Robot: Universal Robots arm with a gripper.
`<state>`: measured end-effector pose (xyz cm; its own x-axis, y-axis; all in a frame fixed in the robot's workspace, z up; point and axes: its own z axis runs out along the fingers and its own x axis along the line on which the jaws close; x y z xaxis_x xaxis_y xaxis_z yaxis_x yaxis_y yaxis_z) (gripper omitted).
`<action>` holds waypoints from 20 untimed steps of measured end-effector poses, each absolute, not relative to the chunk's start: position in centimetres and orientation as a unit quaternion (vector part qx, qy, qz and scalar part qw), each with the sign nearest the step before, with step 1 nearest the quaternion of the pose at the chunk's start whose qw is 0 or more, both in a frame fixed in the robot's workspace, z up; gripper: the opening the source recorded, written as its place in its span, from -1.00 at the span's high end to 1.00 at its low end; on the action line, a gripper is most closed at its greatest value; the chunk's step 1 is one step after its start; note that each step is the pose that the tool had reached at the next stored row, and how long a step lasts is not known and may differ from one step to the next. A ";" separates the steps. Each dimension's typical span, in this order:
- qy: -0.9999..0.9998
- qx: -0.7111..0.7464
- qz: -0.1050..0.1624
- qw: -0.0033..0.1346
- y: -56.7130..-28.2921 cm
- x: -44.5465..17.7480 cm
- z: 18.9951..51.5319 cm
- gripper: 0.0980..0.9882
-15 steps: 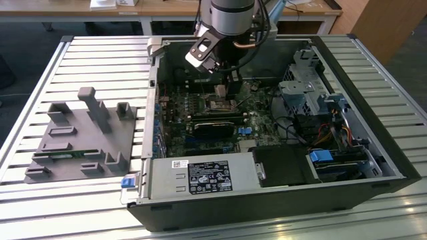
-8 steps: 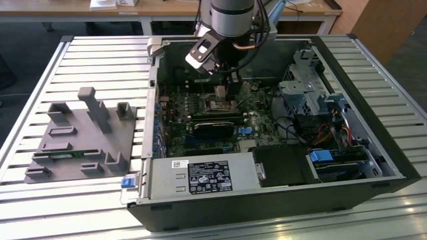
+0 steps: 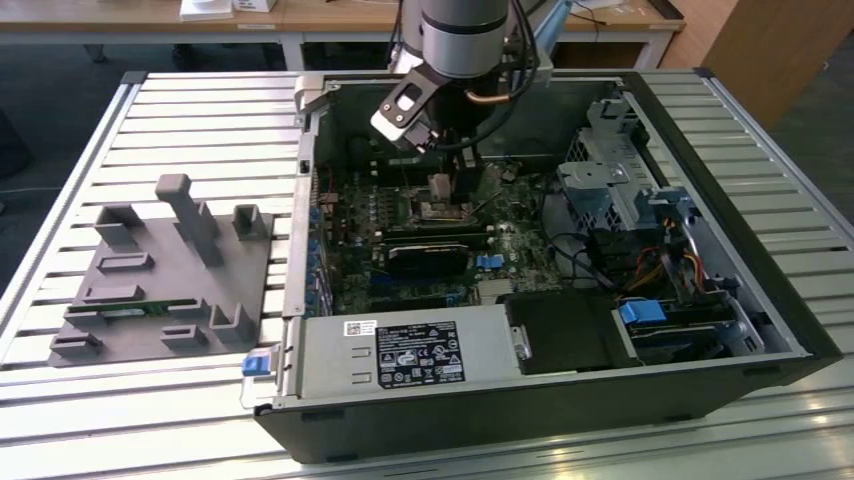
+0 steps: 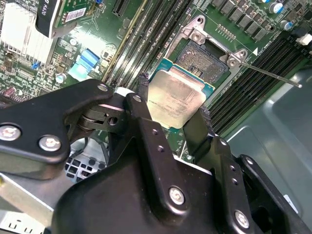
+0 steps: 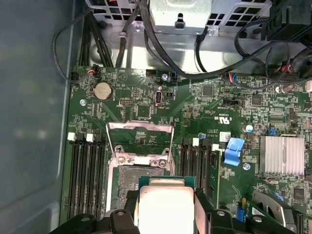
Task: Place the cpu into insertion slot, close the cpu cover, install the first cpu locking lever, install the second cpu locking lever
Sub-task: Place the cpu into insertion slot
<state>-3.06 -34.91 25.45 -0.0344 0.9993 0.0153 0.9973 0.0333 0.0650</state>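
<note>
Second wrist view: end effector [image 4: 174,100] grips flat silvery cpu [image 4: 178,93].

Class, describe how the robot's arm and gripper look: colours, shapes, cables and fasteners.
The arm is a silver-grey cylinder with black cables running beside it and a white-and-black block near its wrist. The gripper is matte black, built of angular linked plates with silver screws; its two fingers have ribbed tips.

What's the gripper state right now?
Gripper: jaws shut on the cpu, which is not yet in the insertion slot.
</note>
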 end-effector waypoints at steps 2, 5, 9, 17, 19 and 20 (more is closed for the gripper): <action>0.719 0.695 0.028 0.017 -34.9 -3.1 25.4 0.01; 0.719 0.695 0.028 0.017 -34.9 -3.1 25.3 0.01; 0.719 0.695 0.028 0.017 -34.9 -3.1 25.1 0.01; 0.719 0.695 0.028 0.016 -34.9 -3.1 24.8 0.01; 0.719 0.695 0.028 0.016 -34.9 -3.1 24.7 0.01; 0.719 0.695 0.028 0.016 -34.9 -3.1 24.7 0.01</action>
